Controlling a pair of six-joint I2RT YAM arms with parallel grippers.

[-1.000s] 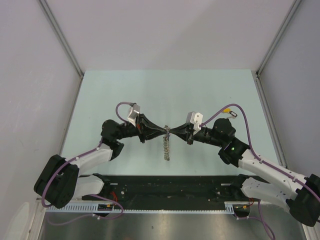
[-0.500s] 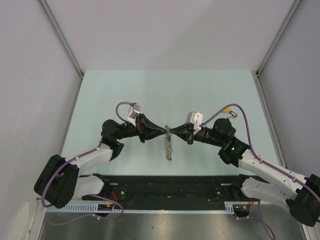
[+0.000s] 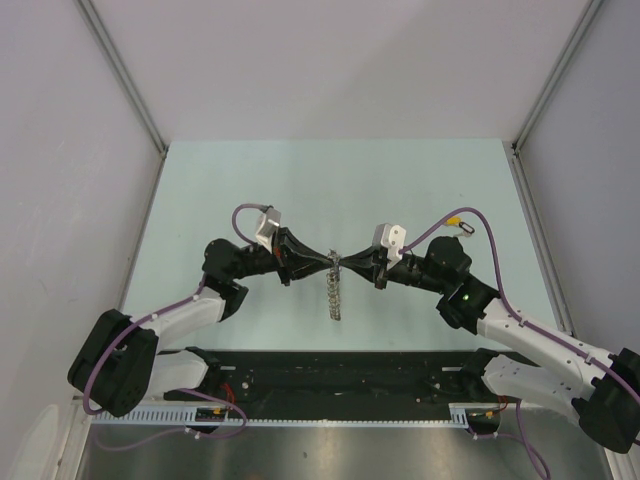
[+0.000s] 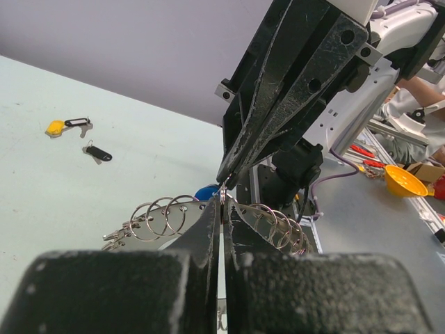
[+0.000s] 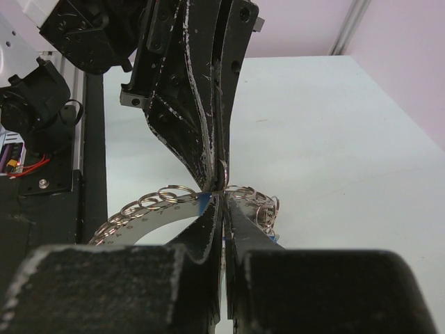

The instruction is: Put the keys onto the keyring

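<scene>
The keyring (image 3: 335, 295), a wide silver band edged with small split rings, hangs edge-on below the point where both grippers meet. My left gripper (image 3: 327, 264) is shut on the band's top; in the left wrist view the band (image 4: 163, 217) spreads to both sides of my gripper (image 4: 222, 203). My right gripper (image 3: 345, 265) faces it tip to tip and is shut on a blue-tagged key (image 4: 204, 192) at the ring's top edge. In the right wrist view the band (image 5: 149, 217) and blue tag (image 5: 204, 202) sit at my gripper (image 5: 223, 196). How the key and ring join is hidden.
A yellow-tagged key (image 3: 452, 215) and a black-tagged key (image 3: 466, 228) lie on the pale green table at the far right; they also show in the left wrist view (image 4: 57, 127) (image 4: 101, 154). White walls enclose the table. A black rail runs along the near edge (image 3: 330, 375).
The hanging keyring twisted slightly and settled back. Both arms hold the same place.
</scene>
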